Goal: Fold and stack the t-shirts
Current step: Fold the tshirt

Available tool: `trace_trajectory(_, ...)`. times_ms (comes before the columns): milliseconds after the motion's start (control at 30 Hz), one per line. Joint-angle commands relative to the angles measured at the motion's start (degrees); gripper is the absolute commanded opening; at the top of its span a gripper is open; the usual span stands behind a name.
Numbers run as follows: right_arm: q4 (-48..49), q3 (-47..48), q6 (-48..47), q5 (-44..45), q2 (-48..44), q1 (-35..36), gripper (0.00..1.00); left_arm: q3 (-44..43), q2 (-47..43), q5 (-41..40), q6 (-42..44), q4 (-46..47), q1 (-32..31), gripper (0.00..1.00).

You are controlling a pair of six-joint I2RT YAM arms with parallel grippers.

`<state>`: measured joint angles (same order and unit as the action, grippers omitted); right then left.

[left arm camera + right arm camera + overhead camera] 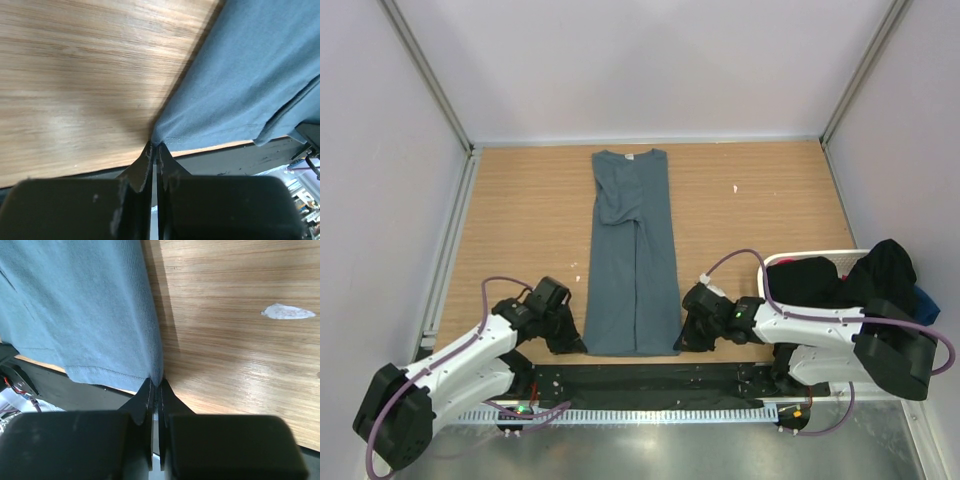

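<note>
A slate blue-grey t-shirt (632, 250) lies on the wooden table as a long narrow strip, both sides folded in, neck at the far end. My left gripper (576, 345) is shut on its near left hem corner; the left wrist view shows the cloth (240, 85) pinched at my left gripper (155, 146). My right gripper (682, 341) is shut on the near right hem corner; the right wrist view shows the cloth (80, 310) held by my right gripper (155, 382). More t-shirts, black (880, 275) and blue (926, 304), lie in the basket.
A white plastic laundry basket (772, 262) stands at the near right beside the right arm. A black strip (640, 385) runs along the table's near edge. Grey walls close in the table on three sides. A white mark (287, 312) is on the wood.
</note>
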<state>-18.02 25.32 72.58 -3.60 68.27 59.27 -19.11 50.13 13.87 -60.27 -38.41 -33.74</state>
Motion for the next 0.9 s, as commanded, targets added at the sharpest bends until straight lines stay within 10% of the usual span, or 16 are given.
trace_trajectory(0,-2.01,3.49,-0.24,-0.18,-0.07,0.5,0.01,-4.43,-0.47,-2.79,0.33,-2.79,-0.1,0.0)
trace_trajectory(867,-14.59,40.32,-26.69,-4.49,16.8,-23.57,0.01,-43.19,24.13,-10.18,14.83,-4.92,9.29,0.0)
